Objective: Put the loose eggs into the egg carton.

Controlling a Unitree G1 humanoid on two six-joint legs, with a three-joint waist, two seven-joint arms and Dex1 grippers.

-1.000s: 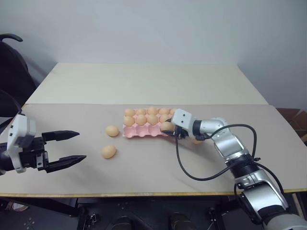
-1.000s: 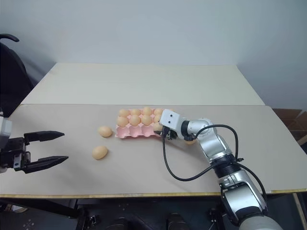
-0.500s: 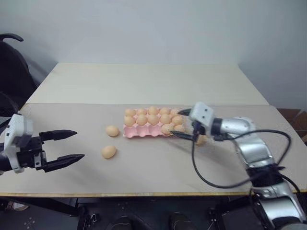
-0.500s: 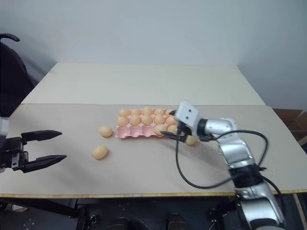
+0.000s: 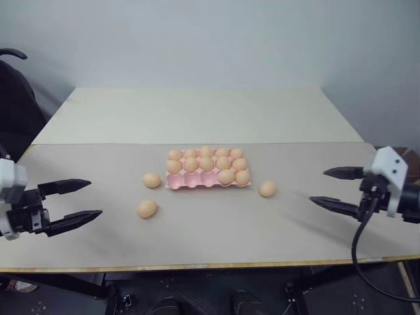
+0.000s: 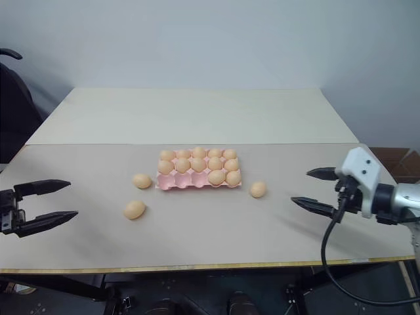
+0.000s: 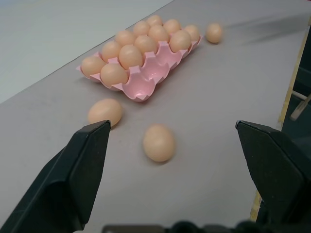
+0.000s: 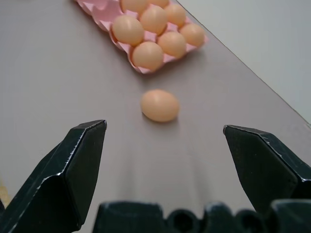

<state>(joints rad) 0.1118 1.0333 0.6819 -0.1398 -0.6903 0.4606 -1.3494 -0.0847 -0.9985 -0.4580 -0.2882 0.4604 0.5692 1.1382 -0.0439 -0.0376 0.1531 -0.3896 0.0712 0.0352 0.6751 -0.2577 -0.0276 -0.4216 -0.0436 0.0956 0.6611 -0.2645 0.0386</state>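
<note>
While both claws hung open over the counter [image 5: 210,243], the egg carton [image 5: 208,181] lay flat near the middle of it. The carton was pale pink, had no lid, and was made of small round cups in three rows. Smooth, light orange-tan eggs sat in most of the cups. The two back rows looked full. In the front row, the three cups on the robot's left side were bare pink, and the two on the right side each had an egg. Three loose eggs lay on the counter outside the carton. The first loose egg [image 5: 151,180] lay just beside the left end of the carton. The second loose egg [image 5: 147,209] lay a bit nearer to the robot, apart from the first one. The third loose egg [image 5: 267,189] lay near the carton's right front corner, not touching it. All three were oval and about as big as one cup. The left claw [image 5: 77,201] was well to the left of the eggs, with its two black fingers spread wide and nothing between them. The right claw [image 5: 330,187] was well to the right of the third egg, also spread wide and holding nothing. Both claws pointed in toward the carton.
</note>
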